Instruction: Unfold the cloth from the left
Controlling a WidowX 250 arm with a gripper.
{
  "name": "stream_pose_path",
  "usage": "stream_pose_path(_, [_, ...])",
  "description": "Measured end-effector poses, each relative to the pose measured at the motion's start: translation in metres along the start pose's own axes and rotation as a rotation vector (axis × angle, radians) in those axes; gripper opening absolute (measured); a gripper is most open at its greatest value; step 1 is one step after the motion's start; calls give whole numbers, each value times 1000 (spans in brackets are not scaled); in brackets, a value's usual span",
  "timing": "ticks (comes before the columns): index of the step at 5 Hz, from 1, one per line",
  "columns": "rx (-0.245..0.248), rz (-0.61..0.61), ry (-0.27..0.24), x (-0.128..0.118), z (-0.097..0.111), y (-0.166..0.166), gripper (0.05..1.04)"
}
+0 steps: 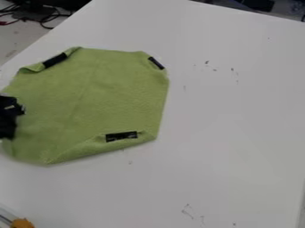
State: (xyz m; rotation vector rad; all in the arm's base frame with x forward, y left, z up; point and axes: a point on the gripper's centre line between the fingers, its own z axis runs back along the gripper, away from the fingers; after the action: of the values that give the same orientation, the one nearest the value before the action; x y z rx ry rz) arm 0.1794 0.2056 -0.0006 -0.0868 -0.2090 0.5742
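The black gripper (pixel 10 116) is at the left edge of the camera view, over the left border of the green cloth (pixel 89 102). Much of the arm is cut off by the view's edge, and the gripper hides the cloth beneath it. The cloth lies mostly spread out, with corners turned in at its upper left, upper right and lower right. Black strips sit on these folds: one at the upper left (pixel 55 60), one at the upper right (pixel 156 63) and one near the bottom (pixel 121 136).
The white table (pixel 232 120) extends to the right of the cloth and below it, with small dark marks on its surface. Dark cables (pixel 42 18) lie beyond its upper left edge. An orange object (pixel 22 223) shows at the bottom left corner.
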Motion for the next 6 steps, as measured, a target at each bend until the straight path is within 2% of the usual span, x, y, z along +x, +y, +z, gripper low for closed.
stream_pose_path(1, [76, 26, 5, -4, 3, 0, 243])
stream_pose_path(2, [137, 35, 68, -17, 9, 0, 489])
stream_pose_path(3, [219, 36, 111, -13, 22, -5, 795])
stream_pose_path(4, [268, 9, 127, -5, 34, -3, 999])
stream_pose_path(6, [283, -42, 116, 7, 48, -5, 1001])
